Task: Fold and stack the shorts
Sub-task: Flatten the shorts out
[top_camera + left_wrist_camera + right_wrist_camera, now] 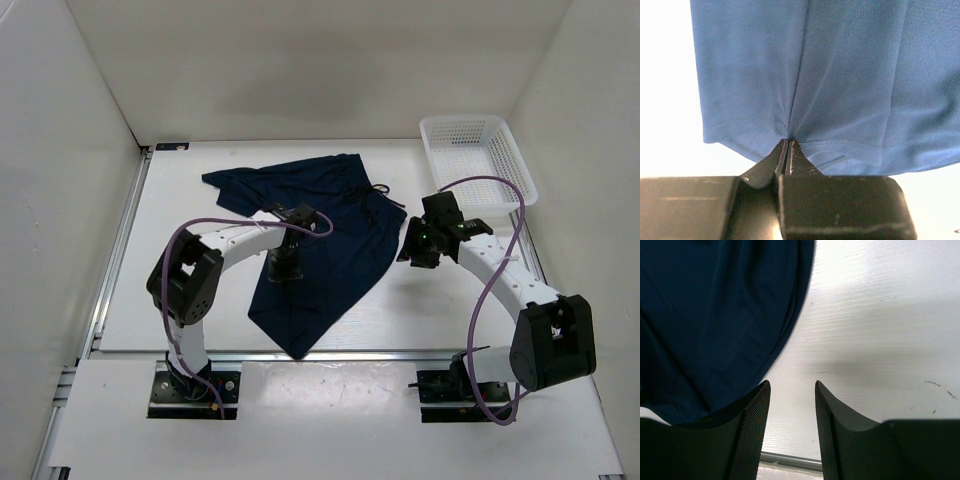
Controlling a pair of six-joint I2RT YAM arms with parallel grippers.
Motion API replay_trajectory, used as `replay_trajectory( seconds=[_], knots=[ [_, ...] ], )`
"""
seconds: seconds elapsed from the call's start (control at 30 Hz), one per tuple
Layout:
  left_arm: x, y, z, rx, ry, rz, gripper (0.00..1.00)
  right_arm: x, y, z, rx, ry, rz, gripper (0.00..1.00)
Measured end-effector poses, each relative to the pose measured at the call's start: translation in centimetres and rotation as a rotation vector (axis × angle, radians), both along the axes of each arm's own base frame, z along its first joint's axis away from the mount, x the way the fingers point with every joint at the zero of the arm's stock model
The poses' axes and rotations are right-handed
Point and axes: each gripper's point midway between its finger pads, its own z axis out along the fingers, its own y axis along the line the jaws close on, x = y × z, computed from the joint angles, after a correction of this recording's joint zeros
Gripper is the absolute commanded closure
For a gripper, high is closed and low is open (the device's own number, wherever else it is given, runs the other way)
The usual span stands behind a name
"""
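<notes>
Basket (462, 119): white plastic mesh, rectangular, at the table's far right corner, near the right wall.
Table (180, 200): white, flat, faintly scuffed.
Walls (300, 70): plain white panels on three sides.
Rail (115, 250): metal strip along the table's left edge.

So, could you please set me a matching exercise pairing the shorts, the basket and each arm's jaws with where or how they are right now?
Things:
1. shorts
2. white basket
3. left jaws
4. right jaws

Places or states:
A. at the far right corner of the table
B. shut on a pinch of the shorts
C. open over bare table, beside the shorts
D. spread across the middle of the table

Pairs: 1-D; 2-A; 3-B; 4-C
</notes>
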Motion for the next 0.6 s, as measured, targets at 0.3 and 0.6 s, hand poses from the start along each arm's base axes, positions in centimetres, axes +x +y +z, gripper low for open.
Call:
replay_trajectory(
  seconds=[0.3,0.6],
  knots=[
    [3.6,8.3,6.6,-0.010,-0.155,0.209,0.89,0.0,0.0,0.0,0.000,0.000,0.000,0.54],
    [7.4,18.9,4.1,0.031,-0.110,0.492,0.63,0.0,-0.1,-0.1,0.002,0.004,-0.003,0.49]
  ],
)
